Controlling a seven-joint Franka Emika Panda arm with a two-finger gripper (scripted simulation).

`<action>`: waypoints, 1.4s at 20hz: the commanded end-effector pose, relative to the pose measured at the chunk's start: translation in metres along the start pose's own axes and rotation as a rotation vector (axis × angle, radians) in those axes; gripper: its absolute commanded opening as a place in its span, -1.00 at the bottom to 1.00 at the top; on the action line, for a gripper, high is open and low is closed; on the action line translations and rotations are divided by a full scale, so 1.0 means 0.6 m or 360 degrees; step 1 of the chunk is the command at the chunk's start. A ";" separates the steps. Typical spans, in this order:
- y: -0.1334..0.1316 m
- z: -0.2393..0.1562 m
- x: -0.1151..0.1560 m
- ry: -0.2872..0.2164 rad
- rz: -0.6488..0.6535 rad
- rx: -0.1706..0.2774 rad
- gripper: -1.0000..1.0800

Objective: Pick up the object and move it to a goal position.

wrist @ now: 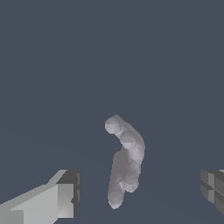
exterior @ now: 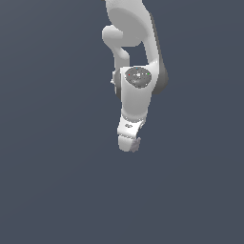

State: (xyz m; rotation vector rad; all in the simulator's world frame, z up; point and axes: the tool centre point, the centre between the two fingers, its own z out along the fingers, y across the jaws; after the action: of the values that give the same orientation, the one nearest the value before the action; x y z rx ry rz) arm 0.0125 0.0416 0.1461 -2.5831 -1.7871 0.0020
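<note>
I find no text, label, brand, number or sign that I can read in either view. The round grey cap (exterior: 138,77) on my arm carries a few tiny coloured specks, too small to make out as characters. The pale lumpy object (wrist: 124,159) under my wrist camera bears no marking.

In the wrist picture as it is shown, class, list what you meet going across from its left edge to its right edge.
Pale finger of the gripper → the lumpy grey-lilac object lying in the gap, touching neither finger → darker finger at the right edge. The jaws stand wide apart.
</note>
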 end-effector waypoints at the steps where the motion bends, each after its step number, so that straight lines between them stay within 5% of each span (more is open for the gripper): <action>1: 0.001 0.000 0.001 0.0001 -0.0041 -0.0001 0.92; 24: 0.001 0.084 0.001 0.0002 -0.0069 -0.0001 0.92; 25: 0.001 0.084 0.001 0.0002 -0.0069 -0.0001 -1.00; 28: 0.001 0.084 0.001 0.0002 -0.0069 -0.0001 -1.00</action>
State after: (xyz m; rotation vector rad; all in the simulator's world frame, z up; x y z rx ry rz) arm 0.0138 0.0416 0.0966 -2.5454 -1.8427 -0.0023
